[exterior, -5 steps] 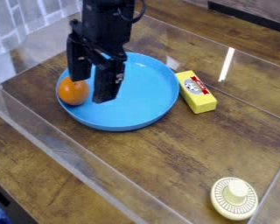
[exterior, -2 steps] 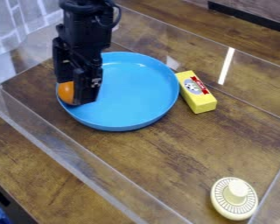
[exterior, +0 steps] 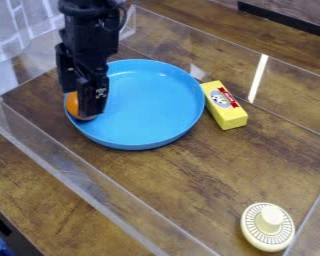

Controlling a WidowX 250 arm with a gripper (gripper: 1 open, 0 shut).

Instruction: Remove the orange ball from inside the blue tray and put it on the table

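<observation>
The orange ball lies at the left edge inside the blue tray, mostly hidden behind my gripper. My black gripper points down over the ball with its jaws open, one finger on each side of it. Only a sliver of orange shows at the gripper's lower left. Whether the fingers touch the ball is not clear. The tray rests on the dark wooden table.
A yellow rectangular block lies just right of the tray. A small cream ribbed disc sits near the front right corner. Clear acrylic walls border the tabletop at left and front.
My gripper has moved left and down across the tray, from beside the ball to over it. The ball, plainly seen before, is now mostly covered. The jaws stayed open.
</observation>
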